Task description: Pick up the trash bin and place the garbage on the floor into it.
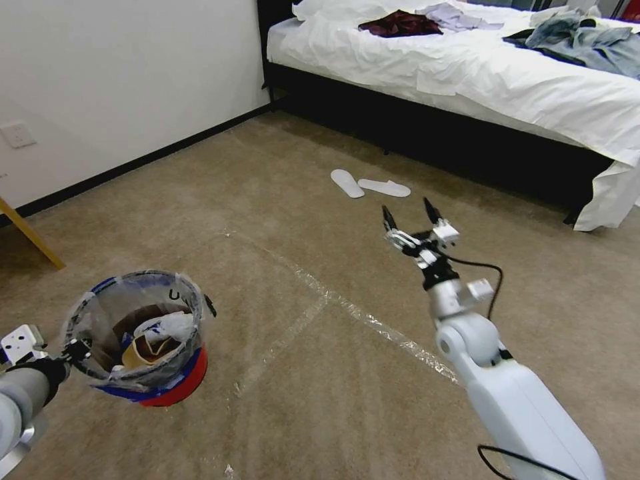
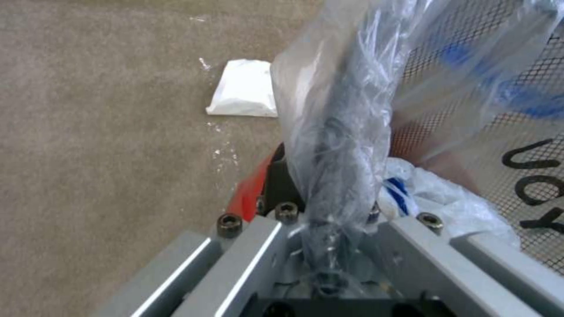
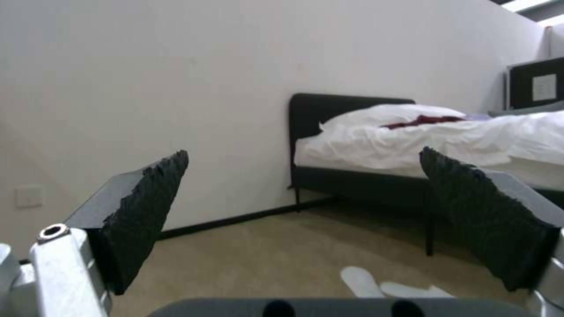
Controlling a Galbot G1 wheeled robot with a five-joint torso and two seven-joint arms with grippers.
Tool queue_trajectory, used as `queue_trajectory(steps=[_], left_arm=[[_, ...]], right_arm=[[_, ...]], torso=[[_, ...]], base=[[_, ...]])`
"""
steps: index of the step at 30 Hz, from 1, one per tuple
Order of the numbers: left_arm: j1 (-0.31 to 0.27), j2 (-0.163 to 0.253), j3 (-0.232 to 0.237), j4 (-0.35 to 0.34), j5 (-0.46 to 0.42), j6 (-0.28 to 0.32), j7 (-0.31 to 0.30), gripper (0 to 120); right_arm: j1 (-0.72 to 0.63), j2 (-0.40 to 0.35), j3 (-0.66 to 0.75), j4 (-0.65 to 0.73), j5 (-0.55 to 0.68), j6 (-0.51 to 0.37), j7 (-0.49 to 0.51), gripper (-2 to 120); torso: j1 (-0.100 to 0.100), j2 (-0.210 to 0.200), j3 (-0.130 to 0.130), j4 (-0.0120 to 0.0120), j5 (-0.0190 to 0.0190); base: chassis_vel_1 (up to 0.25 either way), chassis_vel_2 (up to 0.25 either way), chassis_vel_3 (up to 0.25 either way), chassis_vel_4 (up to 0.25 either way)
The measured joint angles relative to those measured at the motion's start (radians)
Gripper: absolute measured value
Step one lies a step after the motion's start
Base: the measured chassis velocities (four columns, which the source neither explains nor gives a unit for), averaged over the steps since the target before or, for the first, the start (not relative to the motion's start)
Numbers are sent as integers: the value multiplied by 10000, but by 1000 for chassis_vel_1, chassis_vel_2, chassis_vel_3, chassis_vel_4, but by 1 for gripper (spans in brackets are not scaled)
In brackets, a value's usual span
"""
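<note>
**2 arms, 1 bin aloft, 1 white scrap beside the left gripper**

1 relation governs the coming move: where the remaining litter lies from each pincer. Starting at the left, the left gripper [image 1: 75,349] is clenched on the near rim of the trash bin [image 1: 143,333], pinching the rim and its clear bag liner [image 2: 335,145] together. The bin hangs tilted, its mouth tipped up toward the head camera, its red base and blue band low over the floor [image 1: 320,400]. Inside it lie brown paper and a white wad with blue marks. In the left wrist view a white crumpled packet [image 2: 244,89] rests on the carpet just beside the bin's red wall, so this piece of garbage sits close under the left arm.

Moving right, shiny tape lines [image 1: 373,323] cross the carpet between the arms. The right gripper [image 1: 412,217] is raised well above the floor with its jaws spread wide and nothing between them, aimed toward the bed [image 1: 467,73] and 2 white slippers [image 1: 370,185]. It looks well apart from the packet, so my judgement is that the right arm must swing back toward the bin.

Writing: black letters on the liner read "U" from the head view and roughly "UOY", turned, from the wrist view. No brand is legible.
</note>
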Motion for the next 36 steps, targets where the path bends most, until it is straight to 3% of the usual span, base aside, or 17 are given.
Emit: queue_trajectory(steps=[10,22,36], left_arm=[[201,-250,-130,-310,-117,134,-201,0],[391,-683,5,-568,151,297,-82,0],[470,-671,-54,-569,140,470,-12,0]], right_arm=[[-2044,482,1154,429,-496,416,-393,100],[-2625,1246,1399,498,-935,580,-512,100],[-2842,1630,1434,276,-1289,892,-854,100]], torso=[[0,0,-1,-2,-1],[0,0,0,-1,-1],[1,0,0,-1,-1]], base=[[0,0,0,0],[0,0,0,0],[0,0,0,0]])
